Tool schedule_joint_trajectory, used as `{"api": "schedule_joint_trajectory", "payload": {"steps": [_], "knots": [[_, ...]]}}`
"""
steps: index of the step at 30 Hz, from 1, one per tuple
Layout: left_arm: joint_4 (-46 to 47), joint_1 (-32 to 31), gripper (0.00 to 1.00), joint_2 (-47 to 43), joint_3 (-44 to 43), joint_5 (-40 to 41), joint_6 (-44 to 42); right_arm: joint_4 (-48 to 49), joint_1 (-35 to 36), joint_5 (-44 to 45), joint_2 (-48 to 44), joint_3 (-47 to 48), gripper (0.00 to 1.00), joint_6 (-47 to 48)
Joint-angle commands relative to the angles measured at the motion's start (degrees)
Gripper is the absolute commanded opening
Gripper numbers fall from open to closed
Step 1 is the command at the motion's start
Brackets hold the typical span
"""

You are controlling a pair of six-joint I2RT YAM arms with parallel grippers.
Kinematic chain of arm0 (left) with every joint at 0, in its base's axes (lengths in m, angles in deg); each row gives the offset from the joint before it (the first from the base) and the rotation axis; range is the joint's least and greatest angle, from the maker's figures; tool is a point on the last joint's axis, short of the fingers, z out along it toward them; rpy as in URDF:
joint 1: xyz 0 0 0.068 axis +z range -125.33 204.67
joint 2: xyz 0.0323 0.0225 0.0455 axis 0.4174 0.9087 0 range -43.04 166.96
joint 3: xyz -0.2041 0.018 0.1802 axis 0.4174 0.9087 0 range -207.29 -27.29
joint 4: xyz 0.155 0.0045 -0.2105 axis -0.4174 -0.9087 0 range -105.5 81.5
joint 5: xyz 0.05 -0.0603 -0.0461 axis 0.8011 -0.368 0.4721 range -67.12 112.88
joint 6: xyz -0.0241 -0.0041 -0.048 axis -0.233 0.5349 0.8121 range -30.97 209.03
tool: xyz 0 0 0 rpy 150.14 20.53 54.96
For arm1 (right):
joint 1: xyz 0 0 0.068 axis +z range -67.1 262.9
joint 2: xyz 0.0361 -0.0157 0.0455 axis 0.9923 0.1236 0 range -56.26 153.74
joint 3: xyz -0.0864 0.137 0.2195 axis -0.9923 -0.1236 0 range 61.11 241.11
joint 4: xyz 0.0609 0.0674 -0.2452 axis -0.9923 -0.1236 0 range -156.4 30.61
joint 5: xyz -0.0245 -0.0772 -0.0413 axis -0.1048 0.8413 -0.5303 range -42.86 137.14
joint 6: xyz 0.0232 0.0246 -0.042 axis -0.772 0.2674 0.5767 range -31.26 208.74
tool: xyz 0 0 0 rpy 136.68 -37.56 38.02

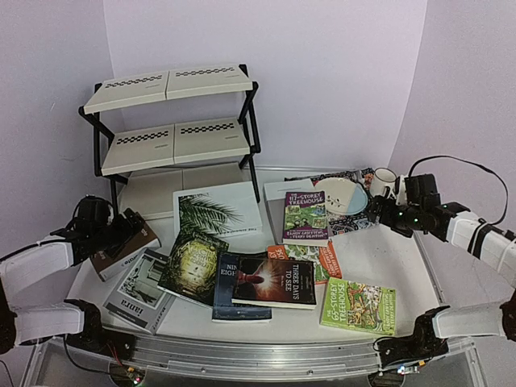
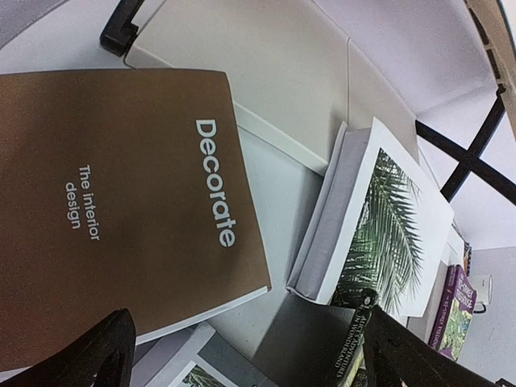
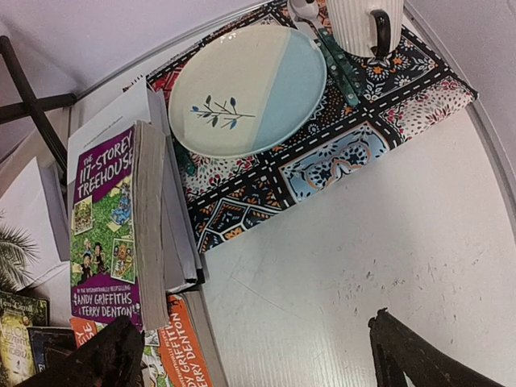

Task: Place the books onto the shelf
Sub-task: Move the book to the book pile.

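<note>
At the back left from above, black-framed shelf [image 1: 169, 121], books [image 1: 274, 282] flat on the table [image 1: 383, 258] before it, left gripper [image 1: 131, 228] and right gripper [image 1: 380, 211] both spread, empty — left wrist, brown Decorate book [image 2: 121, 201] beside palm-leaf book [image 2: 387, 218] — right wrist, purple Treehouse book [image 3: 105, 218] near plate [image 3: 246, 89] on placemat [image 3: 339, 153].

books [image 1: 274, 282] spread before shelf [image 1: 169, 85], placemat [image 3: 371, 149] at right
</note>
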Motion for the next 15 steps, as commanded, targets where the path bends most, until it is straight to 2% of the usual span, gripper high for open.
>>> {"api": "schedule_joint_trajectory", "payload": {"steps": [1, 10, 15], "knots": [[-0.4, 0.1, 1.00, 1.0, -2.8, -0.4, -1.5, -1.3, 0.0, 0.5, 0.6, 0.2, 0.98, 0.7], [-0.3, 0.1, 1.00, 1.2, -4.0, -1.7, -7.8, -2.3, 0.0, 0.8, 3.3, 1.5, 0.98, 0.4], [1.3, 0.1, 1.00, 0.7, -4.1, -6.2, -10.9, -2.3, -0.1, -1.0, 4.6, 2.0, 0.98, 0.0]]}}
